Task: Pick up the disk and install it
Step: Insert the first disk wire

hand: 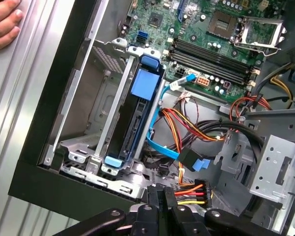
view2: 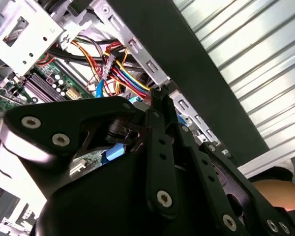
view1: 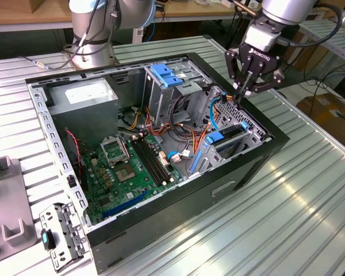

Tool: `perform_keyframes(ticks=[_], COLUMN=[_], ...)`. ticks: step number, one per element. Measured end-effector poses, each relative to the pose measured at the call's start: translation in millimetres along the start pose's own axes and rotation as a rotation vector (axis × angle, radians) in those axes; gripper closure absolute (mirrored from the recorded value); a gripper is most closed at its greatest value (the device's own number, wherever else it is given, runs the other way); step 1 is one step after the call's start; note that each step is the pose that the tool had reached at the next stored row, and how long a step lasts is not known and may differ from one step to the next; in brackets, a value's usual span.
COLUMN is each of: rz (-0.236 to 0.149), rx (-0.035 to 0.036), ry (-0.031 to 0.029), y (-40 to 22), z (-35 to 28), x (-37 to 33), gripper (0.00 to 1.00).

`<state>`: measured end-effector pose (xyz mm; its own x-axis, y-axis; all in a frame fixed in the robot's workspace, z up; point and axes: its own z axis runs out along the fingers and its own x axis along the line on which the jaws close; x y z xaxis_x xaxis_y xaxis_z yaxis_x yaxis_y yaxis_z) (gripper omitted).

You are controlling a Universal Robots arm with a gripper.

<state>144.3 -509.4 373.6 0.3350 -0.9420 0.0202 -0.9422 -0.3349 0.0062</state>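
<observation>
Black gripper (view1: 242,92) fingers pinched together on something thin, above the case's (view1: 236,178) rim (beside colored wires (hand: 189,189)); the disk (hand: 137,118) sits upright in its bay.

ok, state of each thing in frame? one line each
disk: on edge, seated in a slot of the lower bay, ungripped
gripper: fingers shut on something thin, above the case's front corner
computer case: lying on its side, side panel off
CPU socket: open, no cooler fitted
memory slots: empty
hand: resting on the table beside the case
</observation>
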Motion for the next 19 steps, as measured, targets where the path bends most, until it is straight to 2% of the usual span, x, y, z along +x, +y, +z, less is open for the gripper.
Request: perform_keyframes(ticks=[3, 6, 15, 19], rz=[0.013, 0.086, 0.221, 0.230], rx=[0.0021, 0.0005, -0.0022, -0.0021], ry=[0.0006, 0.0004, -0.0004, -0.0004], y=[3.4, 3.4, 4.5, 8.6], z=[0.2, 0.3, 1.2, 1.2], x=[-1.1, -1.2, -1.7, -3.2], gripper=[0.84, 0.84, 0.84, 0.84])
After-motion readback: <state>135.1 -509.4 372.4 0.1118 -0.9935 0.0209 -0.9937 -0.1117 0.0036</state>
